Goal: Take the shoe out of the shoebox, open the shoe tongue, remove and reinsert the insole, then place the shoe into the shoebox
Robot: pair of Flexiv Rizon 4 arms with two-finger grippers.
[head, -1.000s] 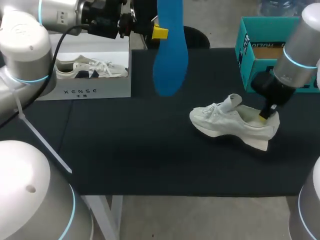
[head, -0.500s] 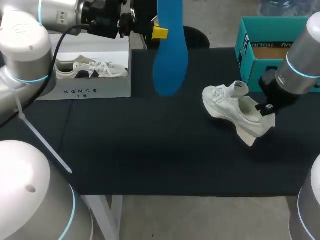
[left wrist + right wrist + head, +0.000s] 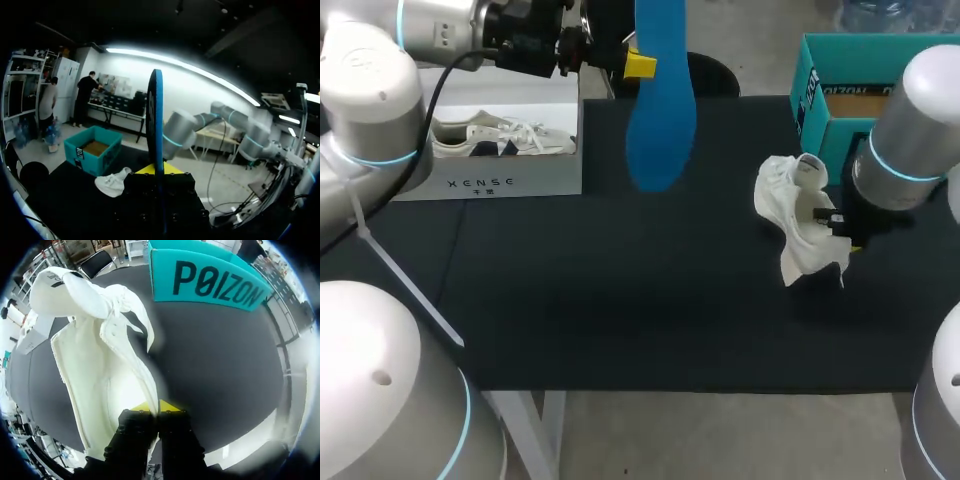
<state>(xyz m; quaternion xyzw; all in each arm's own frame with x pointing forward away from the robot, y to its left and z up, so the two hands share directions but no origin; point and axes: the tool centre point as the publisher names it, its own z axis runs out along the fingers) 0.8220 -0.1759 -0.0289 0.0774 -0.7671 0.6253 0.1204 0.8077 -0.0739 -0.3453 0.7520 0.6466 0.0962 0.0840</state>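
2 grips, both pinched tight. Holding the blue insole (image 3: 658, 110) by its side edge between the left gripper (image 3: 638, 65) tips, hung lengthwise above the far side of the table, probably parked ready for reinsertion. Clamping the white shoe (image 3: 798, 225) at its heel collar in the right gripper (image 3: 845, 238), tilted up beside the teal shoebox (image 3: 815, 100), likely to present the opening. Underneath, black table (image 3: 620, 300). At far left, white box (image 3: 510, 180) with other shoes (image 3: 505, 135).

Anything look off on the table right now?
Nothing spilled or damaged. The white shoe is tipped steeply off its sole, its side wall pinched in the right gripper; the blue insole hangs upright in the left gripper.
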